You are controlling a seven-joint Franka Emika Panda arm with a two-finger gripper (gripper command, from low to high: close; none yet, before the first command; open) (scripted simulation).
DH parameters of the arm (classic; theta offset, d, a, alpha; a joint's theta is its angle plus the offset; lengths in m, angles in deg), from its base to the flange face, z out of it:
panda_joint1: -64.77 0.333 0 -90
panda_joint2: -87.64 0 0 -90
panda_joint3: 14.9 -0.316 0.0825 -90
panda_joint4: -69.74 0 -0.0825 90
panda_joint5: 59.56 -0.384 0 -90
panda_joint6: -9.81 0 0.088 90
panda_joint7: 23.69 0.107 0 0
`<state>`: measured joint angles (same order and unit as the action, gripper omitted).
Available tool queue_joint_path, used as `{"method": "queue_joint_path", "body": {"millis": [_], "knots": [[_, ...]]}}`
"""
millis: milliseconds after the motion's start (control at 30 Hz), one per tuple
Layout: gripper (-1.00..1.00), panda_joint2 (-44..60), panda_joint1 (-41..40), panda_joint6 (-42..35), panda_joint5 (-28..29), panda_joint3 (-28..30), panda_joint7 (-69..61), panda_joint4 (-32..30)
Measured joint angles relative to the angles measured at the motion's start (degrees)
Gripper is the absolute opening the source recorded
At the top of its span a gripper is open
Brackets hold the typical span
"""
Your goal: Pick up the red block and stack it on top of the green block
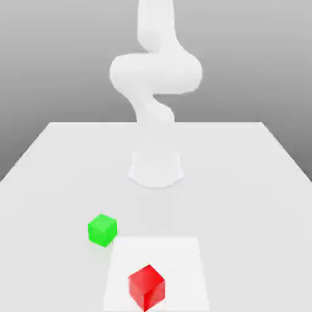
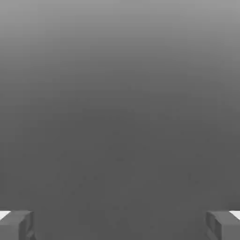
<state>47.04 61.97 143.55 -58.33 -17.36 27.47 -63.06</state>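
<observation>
The red block [image 1: 147, 286] rests on a paler square patch [image 1: 183, 256] of the white table. The green block [image 1: 102, 230] sits on the table a little behind it, toward the exterior view's left, apart from it. The white arm [image 1: 155, 73] rises from its base [image 1: 156, 169] at the table's middle and bends upward out of the frame. In the hand view my gripper [image 2: 120, 225] is open, its grey fingertips [image 2: 16, 225] set far apart with nothing between them, and a plain grey background behind.
The white table [image 1: 244, 183] spreads wide around the arm's base, with its front edge out of view and its side edges slanting away at both sides.
</observation>
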Motion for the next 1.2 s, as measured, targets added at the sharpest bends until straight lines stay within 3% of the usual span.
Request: {"method": "queue_joint_path", "body": {"millis": [433,633,833,967,1000,1200], "knots": [[0.00,27.58,-10.81,10.14,7.69,-9.01,28.72,-5.28],[0.00,39.83,-12.15,14.92,9.07,-9.22,40.28,-7.73],[0.00,51.13,-11.93,20.38,5.22,-9.25,47.61,-10.14],[0.00,59.26,-10.12,26.71,7.57,-6.87,50.58,-9.26],[-1.00,61.28,-9.38,28.35,8.37,-5.97,51.20,-8.96],[-1.00,62.30,-9.06,29.29,8.85,-5.56,51.58,-8.81]]}}
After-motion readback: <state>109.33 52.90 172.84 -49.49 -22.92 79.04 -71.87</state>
